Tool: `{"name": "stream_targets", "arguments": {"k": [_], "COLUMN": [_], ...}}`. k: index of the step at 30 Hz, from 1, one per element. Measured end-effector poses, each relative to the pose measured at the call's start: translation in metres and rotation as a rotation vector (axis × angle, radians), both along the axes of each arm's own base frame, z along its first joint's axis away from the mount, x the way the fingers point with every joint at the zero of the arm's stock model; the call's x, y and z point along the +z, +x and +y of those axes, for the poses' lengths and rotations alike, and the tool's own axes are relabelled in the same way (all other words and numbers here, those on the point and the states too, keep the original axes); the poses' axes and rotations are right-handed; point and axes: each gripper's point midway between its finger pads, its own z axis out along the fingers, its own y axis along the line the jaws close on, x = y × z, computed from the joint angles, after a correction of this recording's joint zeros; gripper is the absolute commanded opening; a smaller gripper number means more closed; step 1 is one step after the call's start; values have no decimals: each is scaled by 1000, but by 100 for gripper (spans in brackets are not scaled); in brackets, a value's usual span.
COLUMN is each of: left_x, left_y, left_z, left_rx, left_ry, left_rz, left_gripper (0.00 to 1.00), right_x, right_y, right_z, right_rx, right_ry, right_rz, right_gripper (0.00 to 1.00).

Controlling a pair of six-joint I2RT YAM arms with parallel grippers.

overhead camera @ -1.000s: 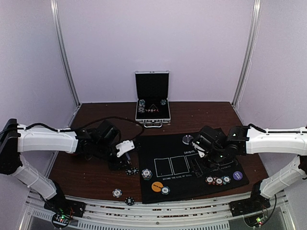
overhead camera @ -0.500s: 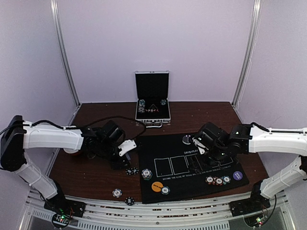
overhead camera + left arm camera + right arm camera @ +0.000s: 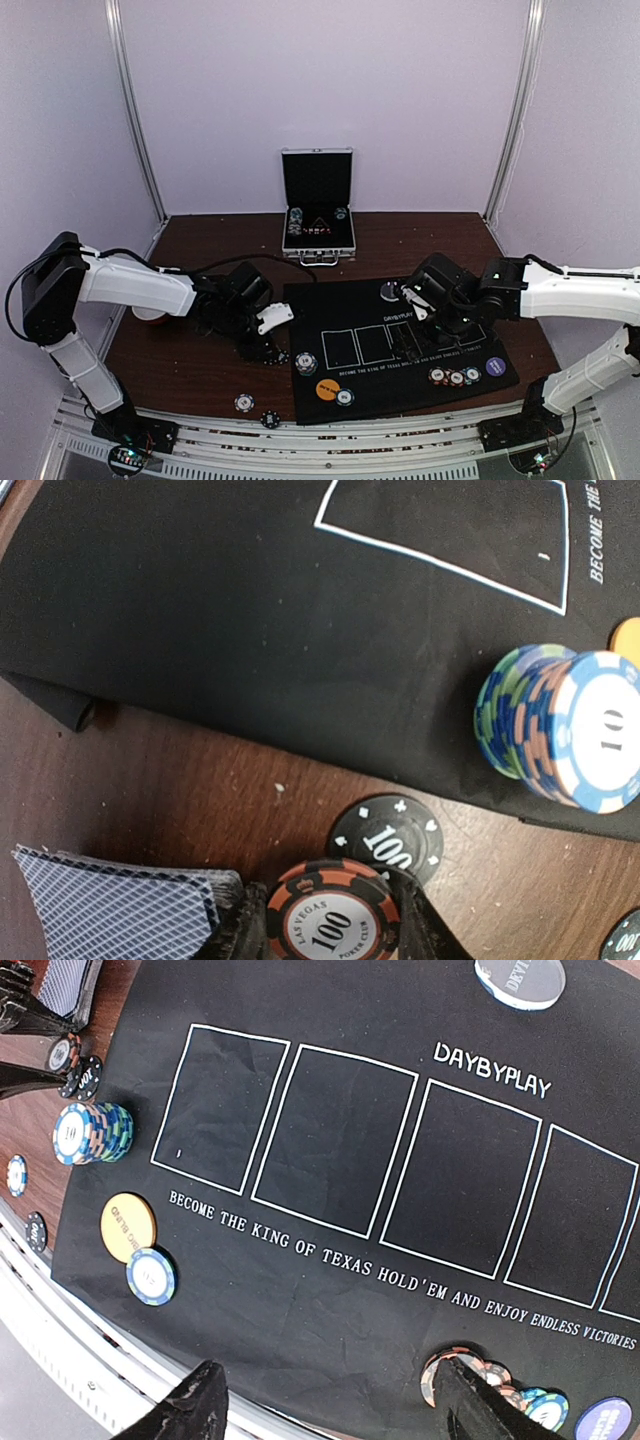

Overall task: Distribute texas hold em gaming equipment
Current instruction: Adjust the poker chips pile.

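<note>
Two robot arms are at a Texas hold 'em layout. The left pincer (image 3: 331, 912) is closed on an orange-and-black poker chip (image 3: 332, 925) marked 100, pinched by its rim between narrow-set fingers, low over the brown table (image 3: 150, 780). Whether the chip touches the wood cannot be told.

A fanned packet of grey-blue-backed playing cards (image 3: 110, 912) lies against the outer side of one finger, and the frames do not show whether the pincer holds it too. Just ahead of the gripped chip, a black chip (image 3: 388, 838) lies flat on the wood. Farther ahead and off to one side, a chip stack (image 3: 555, 730) topped by a blue-and-white 10 stands at the edge of the black mat (image 3: 250, 630).

The right pincer (image 3: 325, 1367) hangs over the mat with its jaws wide and nothing between them. A row of chips (image 3: 470, 1372) lies just beside one fingertip, with the purple disc (image 3: 605, 1420) past it. The orange disc (image 3: 128, 1226) and a blue-edged chip (image 3: 151, 1275) lie out beyond the other finger. Well ahead of the pincer, across four printed card outlines, lies the silver-grey disc (image 3: 520, 978).

Two loose chips (image 3: 244, 402) lie between the left pincer and the arm bases. A silver case (image 3: 318, 205) stands open far beyond both pincers.
</note>
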Motion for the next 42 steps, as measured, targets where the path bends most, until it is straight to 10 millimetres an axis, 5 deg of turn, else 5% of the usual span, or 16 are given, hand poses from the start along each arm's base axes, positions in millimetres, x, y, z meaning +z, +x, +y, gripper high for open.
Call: {"name": "stream_targets", "arguments": {"k": [4, 12, 16, 34, 42], "left_x": [0, -3, -6, -13, -13], "left_y": [0, -6, -8, -17, -17], "left_z": [-3, -1, 1, 4, -2], "left_rx": [-8, -27, -37, -85, -98], "left_ry": [-15, -15, -6, 21, 24], "left_rz": [-3, 17, 20, 14, -20], "left_gripper": [8, 48, 55, 56, 22], "right_x": [0, 0, 0, 0, 0], "right_y": [0, 0, -1, -3, -3], "right_z": [0, 0, 0, 2, 2], "right_rx": [2, 3, 3, 10, 10], "right_ry": [1, 1, 2, 9, 10], "right_rz": [1, 1, 2, 14, 15], "right_gripper": [73, 73, 73, 73, 73]}}
